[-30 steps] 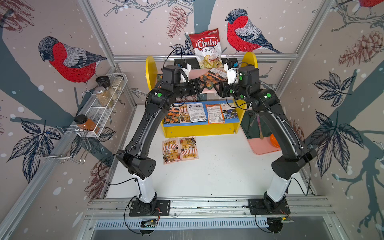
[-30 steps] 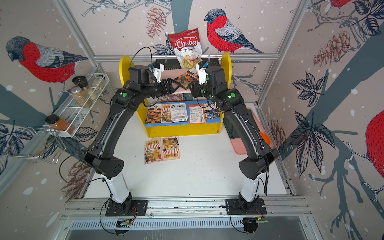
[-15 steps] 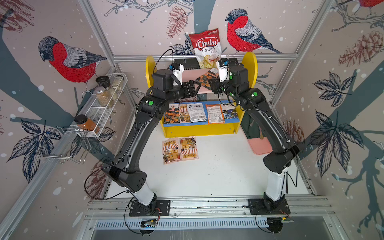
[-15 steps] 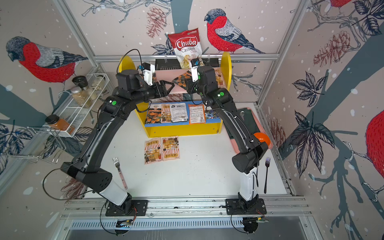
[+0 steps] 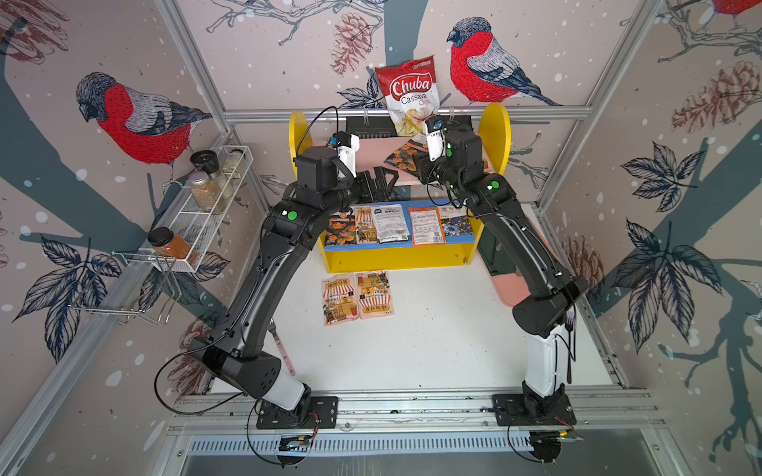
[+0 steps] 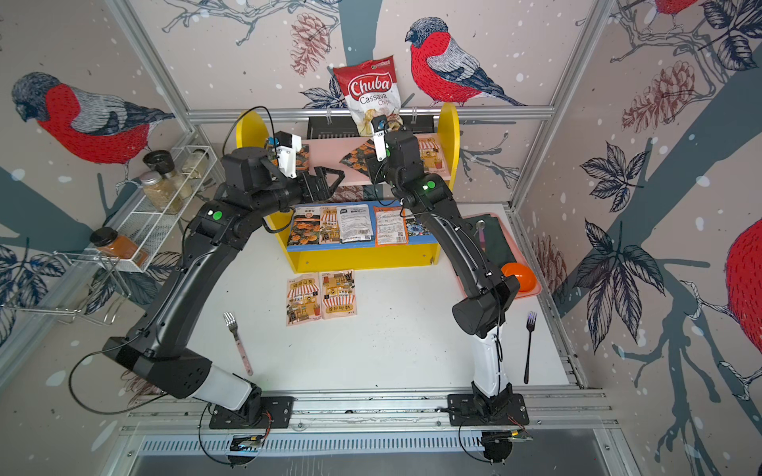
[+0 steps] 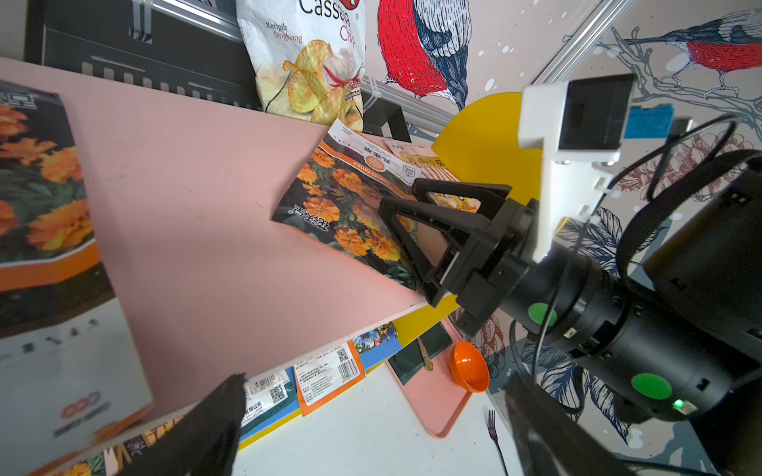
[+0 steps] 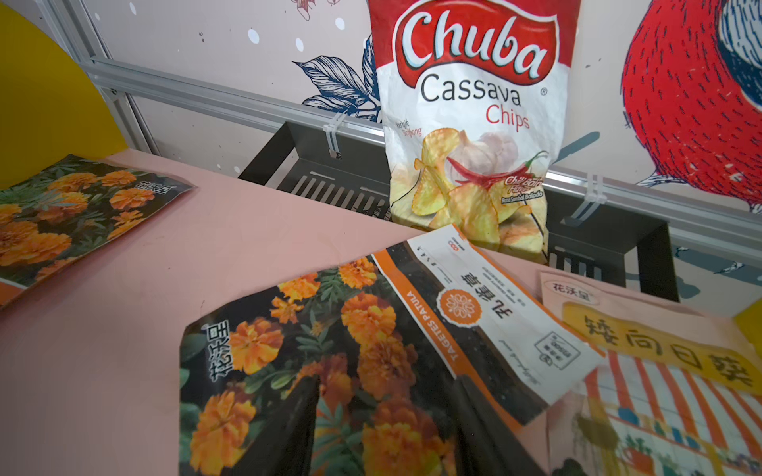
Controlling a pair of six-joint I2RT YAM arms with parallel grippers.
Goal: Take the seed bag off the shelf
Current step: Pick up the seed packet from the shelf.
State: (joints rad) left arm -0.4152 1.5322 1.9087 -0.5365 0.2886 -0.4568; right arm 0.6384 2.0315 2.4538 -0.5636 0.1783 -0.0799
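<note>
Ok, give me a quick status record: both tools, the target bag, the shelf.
left tool: open, empty, near the front edge of the pink upper board
right tool: jaws apart over the marigold seed bag, no grip seen
marigold seed bag: flat on that board, turned askew
shelf: more bags on both boards
table: two seed bags in front of the shelf

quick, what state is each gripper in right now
Left gripper: open, holding nothing.
Right gripper: open, with its fingers apart over the marigold seed bag; it does not appear to be gripping the bag.
</note>
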